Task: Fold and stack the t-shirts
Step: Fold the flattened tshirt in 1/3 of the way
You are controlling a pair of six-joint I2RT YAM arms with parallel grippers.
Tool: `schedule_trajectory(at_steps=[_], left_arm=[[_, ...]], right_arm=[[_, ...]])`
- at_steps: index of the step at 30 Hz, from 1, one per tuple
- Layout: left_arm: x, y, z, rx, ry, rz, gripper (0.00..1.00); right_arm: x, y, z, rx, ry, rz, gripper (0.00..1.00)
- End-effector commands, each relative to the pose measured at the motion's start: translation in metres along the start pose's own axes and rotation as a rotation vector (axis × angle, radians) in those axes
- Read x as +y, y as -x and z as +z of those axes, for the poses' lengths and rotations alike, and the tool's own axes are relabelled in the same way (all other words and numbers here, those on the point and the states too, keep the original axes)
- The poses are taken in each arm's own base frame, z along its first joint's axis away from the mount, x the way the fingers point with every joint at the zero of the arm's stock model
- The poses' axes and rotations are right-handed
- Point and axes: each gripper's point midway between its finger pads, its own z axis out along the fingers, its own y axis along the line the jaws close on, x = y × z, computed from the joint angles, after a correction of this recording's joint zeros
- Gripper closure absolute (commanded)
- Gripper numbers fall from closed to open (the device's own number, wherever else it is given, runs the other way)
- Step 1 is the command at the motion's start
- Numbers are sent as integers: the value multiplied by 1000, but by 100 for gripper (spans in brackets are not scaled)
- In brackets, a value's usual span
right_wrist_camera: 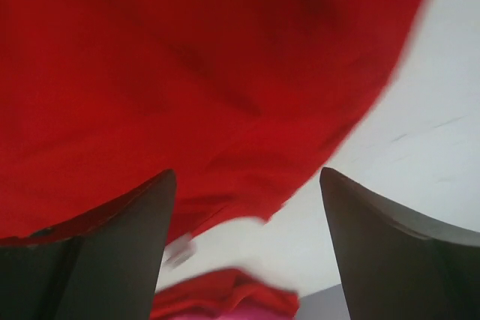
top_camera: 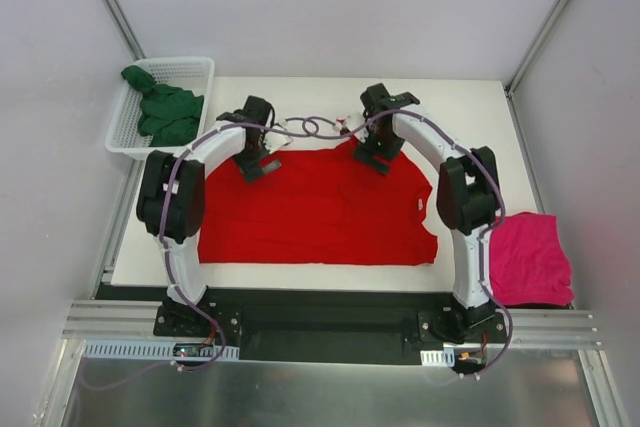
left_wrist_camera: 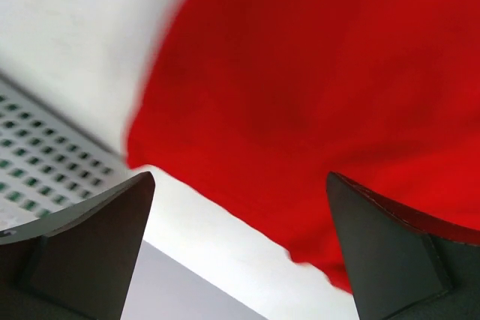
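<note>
Across the worktop (top_camera: pixel 470 117) the red t-shirt (top_camera: pixel 315 212) lay spread flat, the left pincer (top_camera: pixel 252 169) over its far left corner and the right pincer (top_camera: pixel 372 159) over its far right corner, each with fingers spread and gripping nothing. Right of it sat the magenta t-shirt (top_camera: pixel 528 257); beyond its far left corner the green t-shirt (top_camera: pixel 165 112) lay bunched in a white basket (top_camera: pixel 200 65). Light, limp cloth would likely sag, so pinching both far corners together seemed wisest.

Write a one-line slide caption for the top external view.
Left gripper and right gripper open above the far edge of a spread bright red cloth t-shirt.
</note>
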Motion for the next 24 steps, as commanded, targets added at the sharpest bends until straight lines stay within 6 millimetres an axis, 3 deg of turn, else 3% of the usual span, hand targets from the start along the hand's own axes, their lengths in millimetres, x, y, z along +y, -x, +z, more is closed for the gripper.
schedule_trajectory(at_steps=[1,3,5,11,17,24], left_arm=[[-59,-23,-54,-31,-134,13,1],[-89,-50,-57,8,-210,29,1],[-107,-73,-64,28,-244,47,1],[-139,-117,-75,76,-302,89,1],[-161,-128,-68,76,-363,58,2],[-158,-131,-49,77,-363,5,3]], right_arm=[[80,-64,-48,119,181,-81,19],[94,-81,-54,119,179,-121,20],[112,-103,-46,154,212,-137,20],[137,-116,-42,141,266,-100,21],[150,-108,-31,145,319,-62,21],[151,-94,-14,134,331,-47,21]])
